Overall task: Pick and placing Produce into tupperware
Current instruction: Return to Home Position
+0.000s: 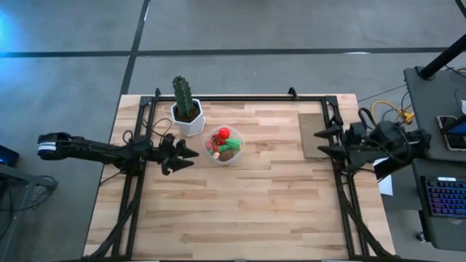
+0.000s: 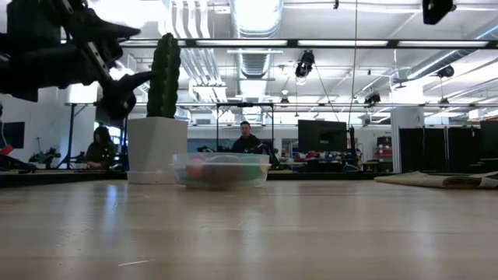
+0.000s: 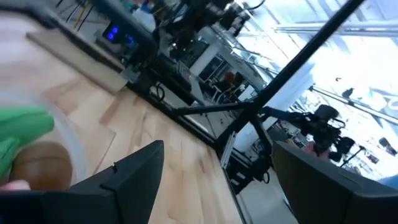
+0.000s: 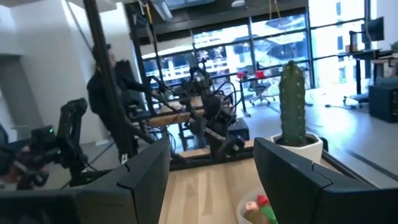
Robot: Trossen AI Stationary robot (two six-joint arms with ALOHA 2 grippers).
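The clear tupperware (image 1: 224,145) sits on the wooden table just right of the white cactus pot, and the produce lies inside it: a red ball (image 1: 223,133), a brown oval (image 1: 228,154) and green pieces. In the low view the tupperware (image 2: 221,169) rests flat on its base. My left gripper (image 1: 191,154) hovers open just left of the tupperware, raised above the table (image 2: 124,78). Its wrist view shows the green piece (image 3: 25,124) and brown oval (image 3: 40,165) close by. My right gripper (image 1: 318,142) is open at the table's right side, holding nothing.
A tall green cactus in a white pot (image 1: 186,109) stands at the far left, close to the left gripper. A tan flat mat (image 1: 314,135) lies at the far right. A black frame borders the table (image 1: 240,97). People sit in the room beyond (image 2: 247,138).
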